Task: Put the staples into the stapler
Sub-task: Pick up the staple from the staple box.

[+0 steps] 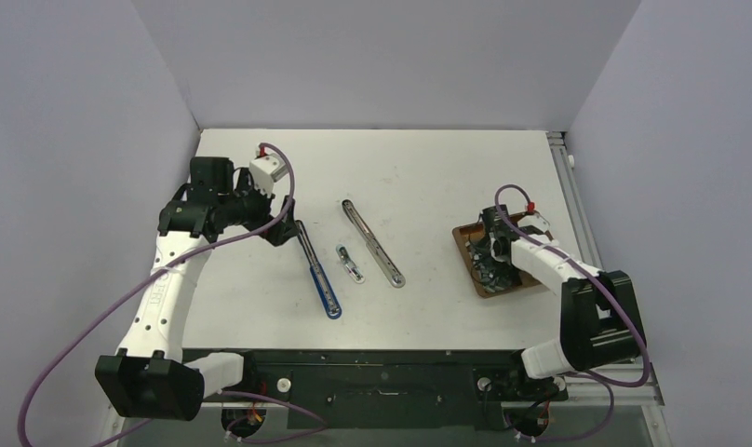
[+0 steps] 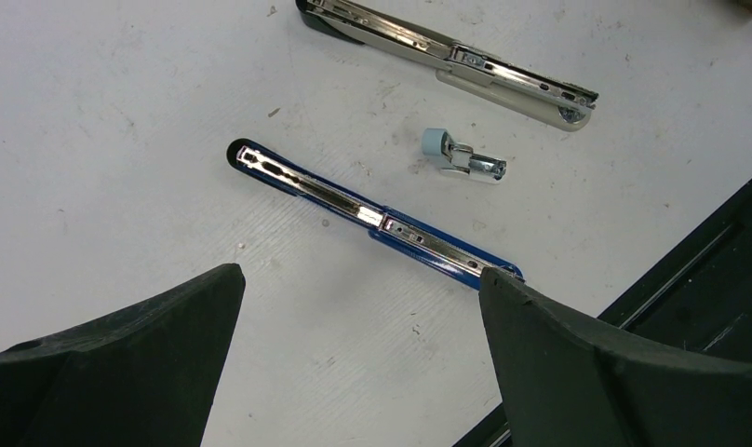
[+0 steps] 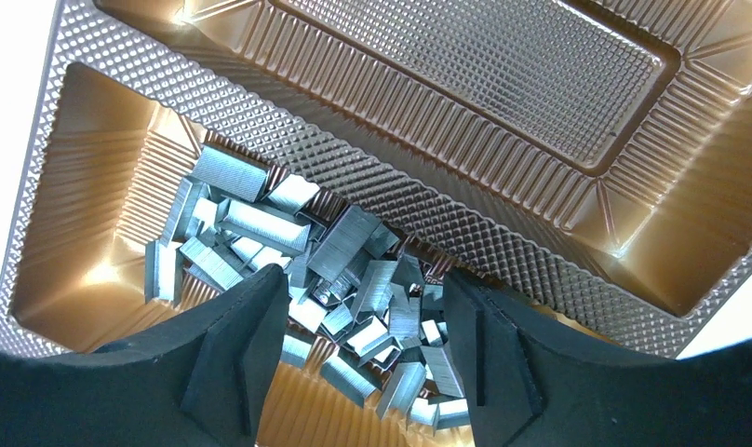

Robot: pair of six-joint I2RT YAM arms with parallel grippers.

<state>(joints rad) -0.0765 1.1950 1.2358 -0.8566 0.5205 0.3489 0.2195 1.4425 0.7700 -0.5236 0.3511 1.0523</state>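
1. White tabletop (image 1: 428, 168) boxed in by pale lavender walls (image 1: 74, 140); both arms reach out over it from the near edge.
2. Right gripper (image 3: 363, 279): it sits low in a brown-gold tray (image 3: 428, 200), its two dark fingers (image 3: 223, 363) standing apart. Loose strips lie in the gap between them, and none looks pinched.
3. Staples (image 3: 261, 223): a jumbled heap of short silvery-grey strips fills the tray compartment under this gripper, some flat, some tilted on edge. A ribbed ridge divides it from the second compartment beyond.
4. From above, the tray rests at the right side of the tabletop, well apart from the staplers.
5. Left gripper (image 2: 361, 275): jaws spread wide, holding nothing, at the left of the tabletop.
6. Blue stapler (image 2: 382, 222): it lies opened out flat on the tabletop, metal channel facing up. One end vanishes behind the left gripper's finger (image 2: 614, 372); I cannot tell whether they touch.
7. Beyond it lies a small metal part with a pale blue-green cap (image 2: 461, 160), between the two staplers and touching neither.
8. Silver stapler (image 2: 456, 60): also opened flat, roughly parallel to the blue one, nearer the tabletop's middle.
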